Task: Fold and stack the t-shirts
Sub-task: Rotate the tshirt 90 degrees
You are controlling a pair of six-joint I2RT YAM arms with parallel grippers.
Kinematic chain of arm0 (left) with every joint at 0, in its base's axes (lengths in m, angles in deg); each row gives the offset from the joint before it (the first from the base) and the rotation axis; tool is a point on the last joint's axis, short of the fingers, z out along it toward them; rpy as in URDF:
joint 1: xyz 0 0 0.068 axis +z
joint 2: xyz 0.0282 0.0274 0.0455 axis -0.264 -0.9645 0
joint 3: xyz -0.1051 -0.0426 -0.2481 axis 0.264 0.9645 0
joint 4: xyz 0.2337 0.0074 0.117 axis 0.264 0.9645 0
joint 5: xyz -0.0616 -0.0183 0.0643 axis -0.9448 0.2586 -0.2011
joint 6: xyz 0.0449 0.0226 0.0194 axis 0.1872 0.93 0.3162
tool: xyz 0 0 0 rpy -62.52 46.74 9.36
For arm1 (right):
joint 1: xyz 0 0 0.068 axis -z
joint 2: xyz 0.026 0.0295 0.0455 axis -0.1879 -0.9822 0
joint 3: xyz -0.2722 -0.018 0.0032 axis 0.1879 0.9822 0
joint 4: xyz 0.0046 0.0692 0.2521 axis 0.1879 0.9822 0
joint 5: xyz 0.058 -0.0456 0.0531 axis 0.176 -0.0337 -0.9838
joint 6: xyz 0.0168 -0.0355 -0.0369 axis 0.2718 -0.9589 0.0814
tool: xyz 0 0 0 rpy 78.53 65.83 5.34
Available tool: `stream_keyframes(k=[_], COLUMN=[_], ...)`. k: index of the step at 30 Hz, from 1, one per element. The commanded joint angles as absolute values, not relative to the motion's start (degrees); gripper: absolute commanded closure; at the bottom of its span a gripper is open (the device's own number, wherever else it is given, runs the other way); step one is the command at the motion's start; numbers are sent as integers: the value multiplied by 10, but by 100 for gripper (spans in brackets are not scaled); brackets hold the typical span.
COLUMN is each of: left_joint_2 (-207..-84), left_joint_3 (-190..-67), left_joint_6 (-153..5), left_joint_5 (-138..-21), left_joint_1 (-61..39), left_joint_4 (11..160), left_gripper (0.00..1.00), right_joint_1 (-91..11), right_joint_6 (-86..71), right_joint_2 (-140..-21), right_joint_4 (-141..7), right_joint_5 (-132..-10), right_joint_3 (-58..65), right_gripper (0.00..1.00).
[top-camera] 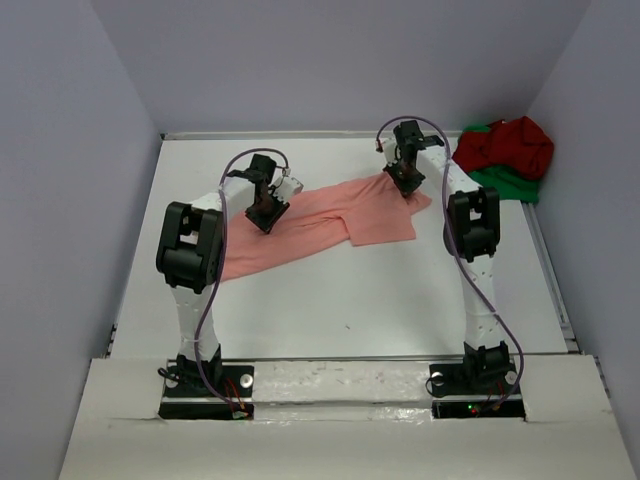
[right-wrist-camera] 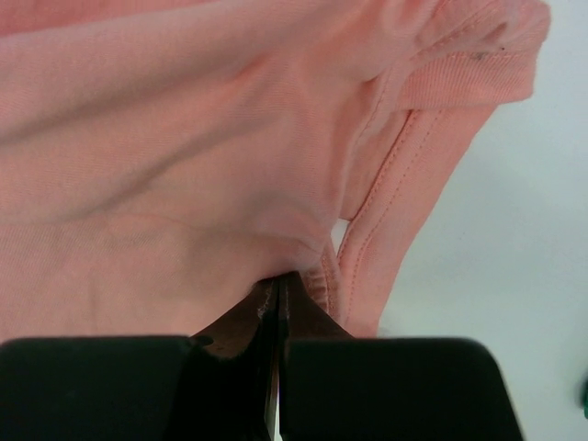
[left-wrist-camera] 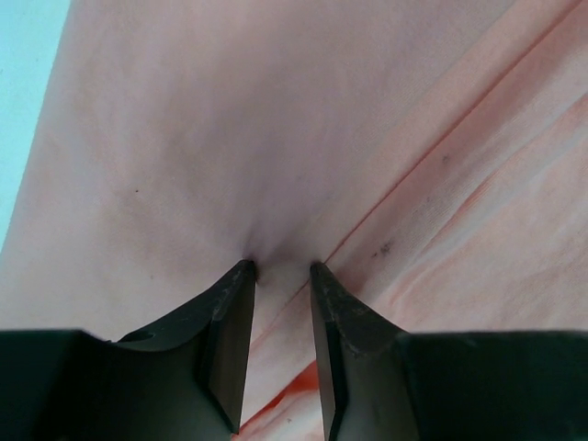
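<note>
**A:** Where does the pink shirt (top-camera: 330, 225) lie?

**B:** It is spread in a crooked band across the middle of the table (top-camera: 380, 300), between the two arms. The red shirt (top-camera: 505, 145) and the green shirt (top-camera: 512, 187) sit bundled together in the far right corner, well apart from it.

**A:** How will it handle?

**B:** I judge it light and quite limp. The thin knit creases and puckers wherever it is touched, so it will sag and drag rather than keep any shape. It is not fragile or slippery, but one layer can easily slide off the one beneath.

**A:** What are the fingers doing?

**B:** The right fingers (right-wrist-camera: 241, 322) are closed tight on the pink shirt, pinching a gather of cloth just beside a stitched edge (right-wrist-camera: 395, 175) at its right end. The left fingers (left-wrist-camera: 234, 312) stand a narrow way apart. Their tips press into the cloth near a long fold, and a small pucker rises between them. By the look of it they have not pinched it yet.

**A:** Where is the best place to take hold?

**B:** At the doubled, stitched parts, such as hems, sleeve edges and shoulders. These are thicker and stretch less, so a pinch there should keep. One hold near each end would let the cloth be drawn flat. A pinch in the open middle would probably lift only a loose peak of fabric.
</note>
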State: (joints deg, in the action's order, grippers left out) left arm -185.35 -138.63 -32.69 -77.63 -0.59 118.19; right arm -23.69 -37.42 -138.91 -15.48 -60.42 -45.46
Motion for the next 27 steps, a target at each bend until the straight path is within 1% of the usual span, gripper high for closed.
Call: stream_keyframes(k=[1, 5, 8, 12, 13, 14, 17, 22, 27], left_joint_2=[-1890, -1904, -1907, -1903, -1902, -1903, -1906, -1939, -1977], left_joint_3=[-1379, -1375, -1364, -1359, -1360, -1361, -1371, -1426, -1506], left_joint_6=[-313, -309, -305, -291, -291, -286, -282, -278, -280], left_joint_5=[-779, -799, -807, -826, -835, -845, -868, -922, -959], left_joint_1=[0, -3, -12, -39, -45, -52, -77, -126, -198], left_joint_4=[1305, 1350, 1376, 1414, 1420, 1427, 1442, 1472, 1498], left_gripper=[61, 67, 70, 71, 72, 76, 78, 79, 80], right_joint_1=[-237, -231, -231, -226, -226, -226, -221, -216, -197], right_joint_6=[-377, -376, -376, -376, -377, -379, -383, -389, -391], right_joint_2=[-1421, -1447, -1466, -1484, -1487, -1490, -1497, -1491, -1488], right_joint_4=[-144, -141, -141, -148, -150, -154, -163, -176, -185], right_joint_5=[-609, -617, -624, -641, -641, -641, -639, -643, -646], right_joint_3=[-514, -555, -586, -625, -629, -634, -648, -649, -648], right_gripper=[100, 100, 100, 100, 100, 100, 100, 100, 100])
